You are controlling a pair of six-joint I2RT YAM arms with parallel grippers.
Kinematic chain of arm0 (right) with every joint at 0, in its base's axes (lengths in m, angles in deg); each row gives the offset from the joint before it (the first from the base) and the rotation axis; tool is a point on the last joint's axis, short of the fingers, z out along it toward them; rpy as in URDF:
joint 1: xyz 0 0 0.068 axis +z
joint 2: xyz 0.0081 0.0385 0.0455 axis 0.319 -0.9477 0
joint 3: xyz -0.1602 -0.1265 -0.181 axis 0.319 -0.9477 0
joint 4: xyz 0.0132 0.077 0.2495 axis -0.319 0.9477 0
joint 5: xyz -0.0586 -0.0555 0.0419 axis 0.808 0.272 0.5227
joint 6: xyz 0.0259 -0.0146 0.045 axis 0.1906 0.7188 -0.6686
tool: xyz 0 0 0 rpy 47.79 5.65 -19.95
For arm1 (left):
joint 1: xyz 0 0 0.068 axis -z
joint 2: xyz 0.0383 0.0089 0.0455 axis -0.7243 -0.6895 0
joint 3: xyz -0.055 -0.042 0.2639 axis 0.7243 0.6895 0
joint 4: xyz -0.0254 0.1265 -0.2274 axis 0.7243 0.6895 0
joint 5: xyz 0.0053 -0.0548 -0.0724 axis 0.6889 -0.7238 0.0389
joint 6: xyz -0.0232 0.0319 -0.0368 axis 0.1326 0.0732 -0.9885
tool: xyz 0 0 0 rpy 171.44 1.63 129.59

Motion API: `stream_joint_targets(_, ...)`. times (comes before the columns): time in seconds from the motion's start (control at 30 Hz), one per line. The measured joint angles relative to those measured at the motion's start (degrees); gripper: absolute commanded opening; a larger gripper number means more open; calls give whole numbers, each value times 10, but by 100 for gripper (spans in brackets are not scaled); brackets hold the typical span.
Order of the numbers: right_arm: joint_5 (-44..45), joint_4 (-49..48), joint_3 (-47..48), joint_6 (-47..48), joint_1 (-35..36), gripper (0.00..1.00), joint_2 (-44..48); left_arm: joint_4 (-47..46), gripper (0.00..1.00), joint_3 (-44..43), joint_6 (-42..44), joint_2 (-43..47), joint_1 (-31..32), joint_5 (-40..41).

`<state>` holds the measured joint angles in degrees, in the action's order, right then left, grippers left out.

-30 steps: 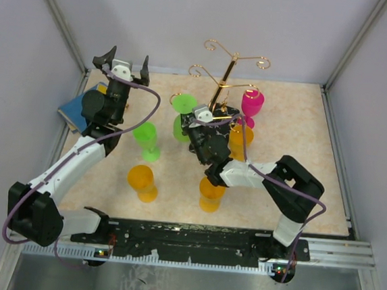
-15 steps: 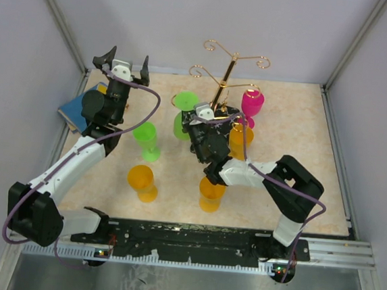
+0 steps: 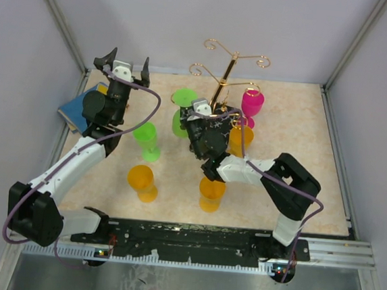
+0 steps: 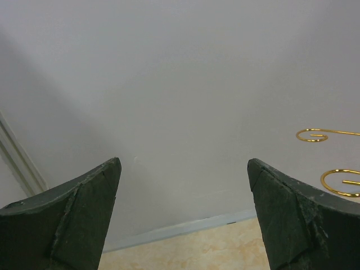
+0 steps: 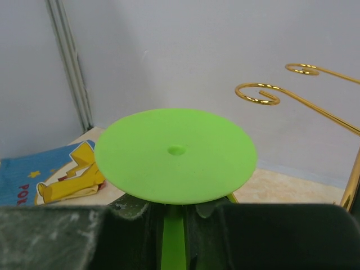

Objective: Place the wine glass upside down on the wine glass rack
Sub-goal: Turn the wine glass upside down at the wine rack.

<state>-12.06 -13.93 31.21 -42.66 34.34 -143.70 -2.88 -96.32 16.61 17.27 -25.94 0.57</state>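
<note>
Right gripper (image 5: 174,222) pinches the upside-down green wine glass (image 5: 174,152) by its stem, with a spiral hook of the wine glass rack (image 5: 352,185) just beyond on the right; left gripper (image 4: 183,163) gapes wide.

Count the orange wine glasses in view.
3: orange glass front left; another front centre; a third beside the wine glass rack, partly covered. Others may be hidden.

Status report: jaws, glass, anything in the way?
Right jaws shut on green glass, foot up. Left jaws open, empty. Rack just ahead; pink glass beside it.
</note>
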Motion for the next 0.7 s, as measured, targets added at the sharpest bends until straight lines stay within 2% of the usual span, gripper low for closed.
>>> stream_joint_targets(0.2, -11, 9, 7, -3, -2, 25, -6, 0, 99, 2, 0, 0, 0, 0)
stream_joint_targets(0.43, -30, 13, 19, -3, -2, 26, -23, -1, 99, 7, 1, 0, 0, 0)
stream_joint_targets(0.7, -43, 18, 34, -2, -3, 34, -34, -1, 99, 9, 3, 0, -1, 4)
